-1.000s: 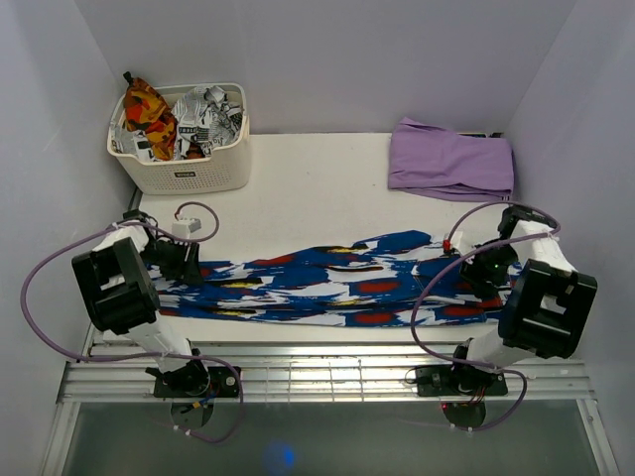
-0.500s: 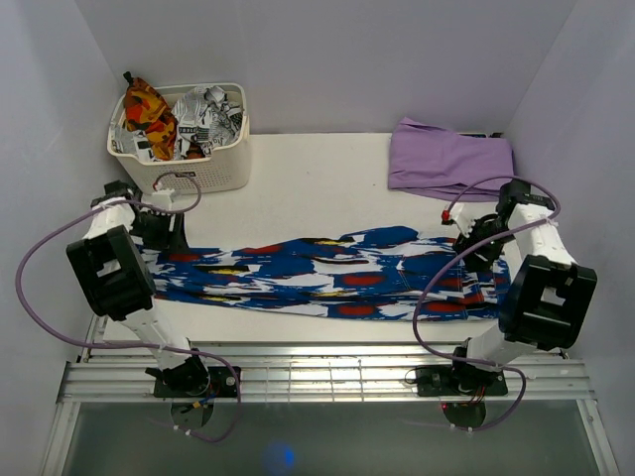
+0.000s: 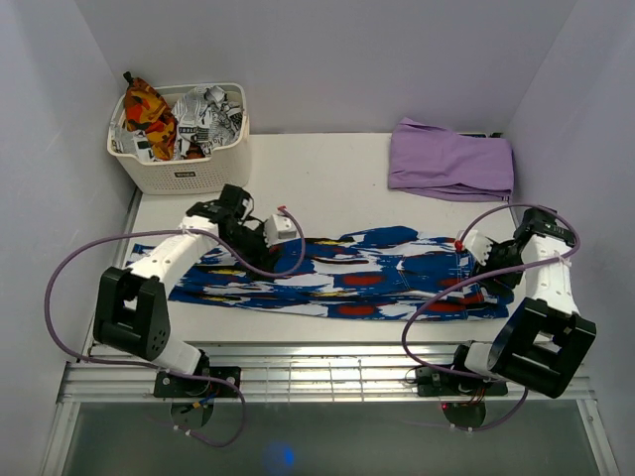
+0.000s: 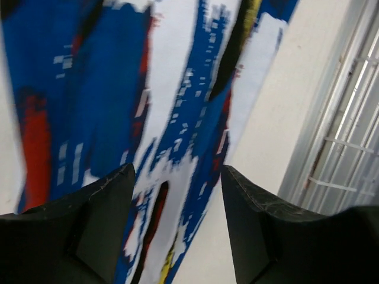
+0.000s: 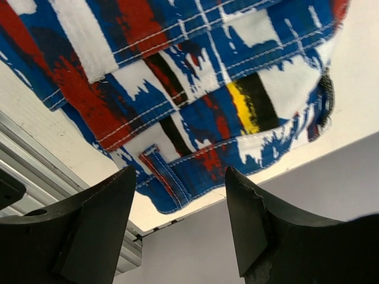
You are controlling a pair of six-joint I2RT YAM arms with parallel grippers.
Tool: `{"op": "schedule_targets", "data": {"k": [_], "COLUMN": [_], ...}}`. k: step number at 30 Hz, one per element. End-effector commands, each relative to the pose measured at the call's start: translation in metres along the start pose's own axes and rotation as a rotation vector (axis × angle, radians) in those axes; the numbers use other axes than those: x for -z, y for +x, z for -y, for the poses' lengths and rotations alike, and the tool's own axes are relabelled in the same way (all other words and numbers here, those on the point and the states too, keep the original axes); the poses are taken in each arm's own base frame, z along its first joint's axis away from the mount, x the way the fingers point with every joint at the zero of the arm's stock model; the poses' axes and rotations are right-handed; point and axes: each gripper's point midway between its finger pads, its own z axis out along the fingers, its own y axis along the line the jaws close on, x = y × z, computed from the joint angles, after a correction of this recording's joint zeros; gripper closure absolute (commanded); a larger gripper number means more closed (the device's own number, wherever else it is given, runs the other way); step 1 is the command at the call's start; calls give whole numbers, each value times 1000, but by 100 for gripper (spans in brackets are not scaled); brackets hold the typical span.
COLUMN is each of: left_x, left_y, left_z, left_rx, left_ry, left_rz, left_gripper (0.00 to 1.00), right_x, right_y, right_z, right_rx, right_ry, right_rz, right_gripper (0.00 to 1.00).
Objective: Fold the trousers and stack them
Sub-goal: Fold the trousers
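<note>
Blue streaked trousers (image 3: pixel 347 273) lie flat beneath the left gripper (image 4: pixel 177 231) and right gripper (image 5: pixel 180 228), both spread apart.

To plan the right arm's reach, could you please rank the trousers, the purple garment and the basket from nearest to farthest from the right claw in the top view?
1. Trousers: their right end lies beneath the right claw.
2. Purple garment: back right corner.
3. Basket: back left corner, farthest.
</note>
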Motion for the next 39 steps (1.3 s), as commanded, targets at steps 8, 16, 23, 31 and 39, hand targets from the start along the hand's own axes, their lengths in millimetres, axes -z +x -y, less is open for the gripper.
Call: {"op": "schedule_targets", "data": {"k": [8, 16, 23, 31, 39], "left_x": [-46, -64, -68, -70, -63], "left_y": [20, 44, 49, 43, 34], "left_z": [50, 43, 37, 29, 36], "left_rx": [-84, -74, -70, -73, -88], "left_ry": [112, 53, 19, -4, 11], "left_rz": [-129, -196, -206, -192, -158], "left_gripper": [34, 43, 49, 62, 91], "right_x": [-24, -30, -16, -23, -27], "right_y": [13, 14, 10, 18, 26], "right_z": [-19, -28, -24, -21, -27], "right_rx": [80, 89, 138, 150, 204], "right_ry": [-4, -22, 25, 6, 6], "right_rz": [-30, -25, -22, -47, -73], "right_gripper": [34, 36, 25, 23, 21]}}
